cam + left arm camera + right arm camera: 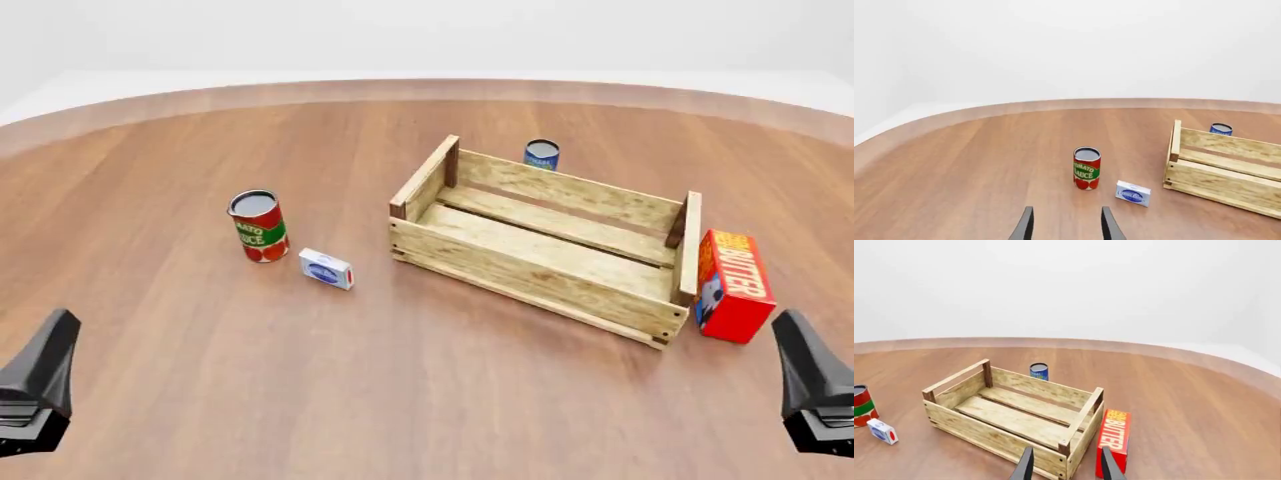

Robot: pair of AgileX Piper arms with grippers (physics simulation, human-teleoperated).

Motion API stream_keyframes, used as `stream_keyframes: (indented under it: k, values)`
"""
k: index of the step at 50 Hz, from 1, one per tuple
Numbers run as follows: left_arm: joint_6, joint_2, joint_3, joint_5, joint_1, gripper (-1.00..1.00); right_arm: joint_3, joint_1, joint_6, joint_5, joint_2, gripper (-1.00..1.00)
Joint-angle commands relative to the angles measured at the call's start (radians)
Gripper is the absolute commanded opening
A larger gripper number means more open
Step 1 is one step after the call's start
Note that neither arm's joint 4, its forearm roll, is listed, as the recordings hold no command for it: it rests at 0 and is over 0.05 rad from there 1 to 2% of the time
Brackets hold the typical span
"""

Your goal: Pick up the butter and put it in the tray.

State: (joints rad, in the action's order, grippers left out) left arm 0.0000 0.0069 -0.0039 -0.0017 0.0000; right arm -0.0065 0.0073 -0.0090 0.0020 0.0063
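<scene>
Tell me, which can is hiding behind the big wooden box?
The small blue can. It stands on the far side of the tray, partly hidden by its back wall. The other one, the red tomato sauce can, stands out in the open to the tray's left.

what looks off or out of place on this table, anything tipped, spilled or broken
Nothing stands out. The butter stands on edge right beside the tray's right end, intact. The tomato sauce can and the blue can are upright, the small white-and-blue box lies undamaged, and the tray holds nothing.
</scene>
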Motion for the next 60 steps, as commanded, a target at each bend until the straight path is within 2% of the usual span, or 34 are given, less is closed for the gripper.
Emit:
stream_keyframes:
  k: [1, 18, 31, 36, 42, 60]
  values:
    - [0.000, 0.001, 0.000, 0.000, 0.000, 1.00, -0.002, 0.002, -0.008, -0.001, 0.004, 1.00]
    - [0.000, 0.001, 0.000, 0.000, 0.000, 1.00, 0.003, -0.032, -0.018, -0.066, 0.077, 1.00]
    - [0.000, 0.001, 0.000, 0.000, 0.000, 1.00, 0.006, -0.061, -0.025, -0.165, 0.180, 1.00]
    - [0.000, 0.001, 0.000, 0.000, 0.000, 1.00, 0.006, -0.062, -0.028, -0.177, 0.195, 1.00]
    - [0.000, 0.001, 0.000, 0.000, 0.000, 1.00, 0.006, -0.081, -0.034, -0.255, 0.280, 1.00]
    - [0.000, 0.001, 0.000, 0.000, 0.000, 1.00, 0.006, -0.119, -0.038, -0.397, 0.451, 1.00]
